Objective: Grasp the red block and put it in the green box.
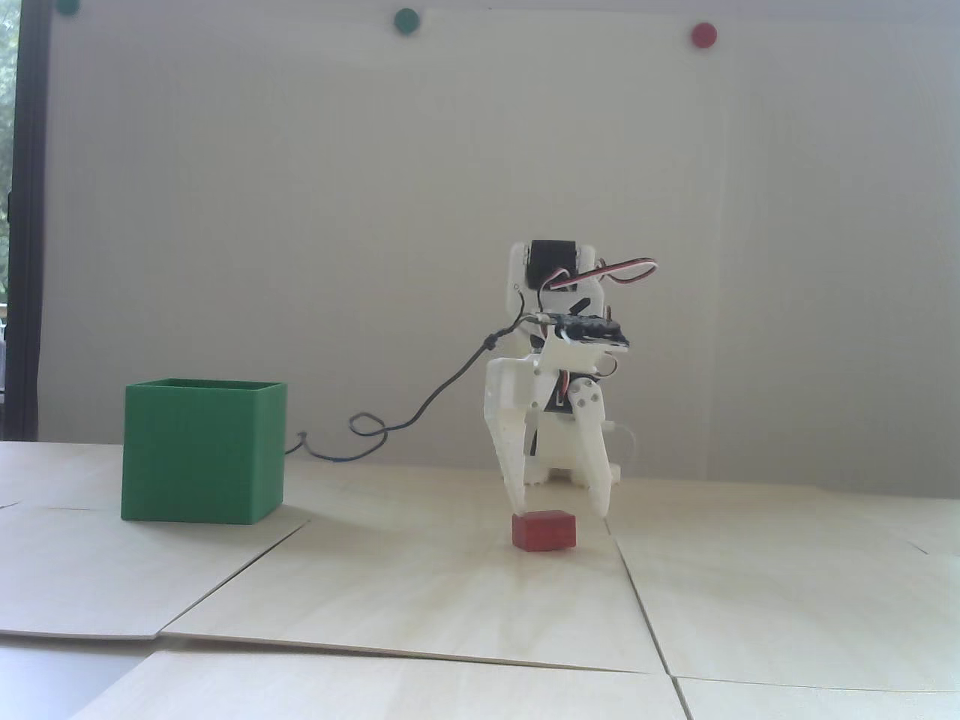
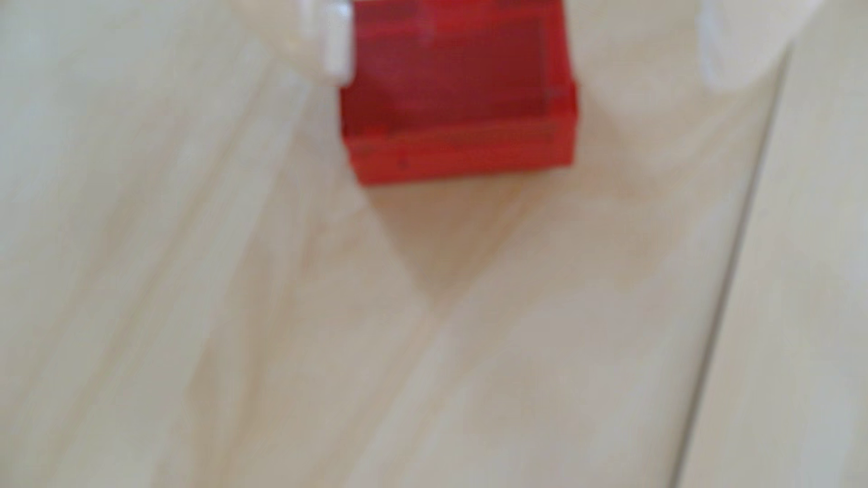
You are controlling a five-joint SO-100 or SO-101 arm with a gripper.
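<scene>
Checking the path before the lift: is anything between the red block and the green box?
Nothing visible. In the fixed view bare wooden table lies between the red block and the green box. The open gripper hangs just over the block.

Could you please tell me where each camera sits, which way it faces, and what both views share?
Fixed view: low at table height, facing the white wall; shows the whole white arm, its open gripper above the small solid red block, and the large green plastic box at left.
Wrist view: on the arm, looking down at the wooden table; blurred fingertips show.
Shared: the red block.
</scene>
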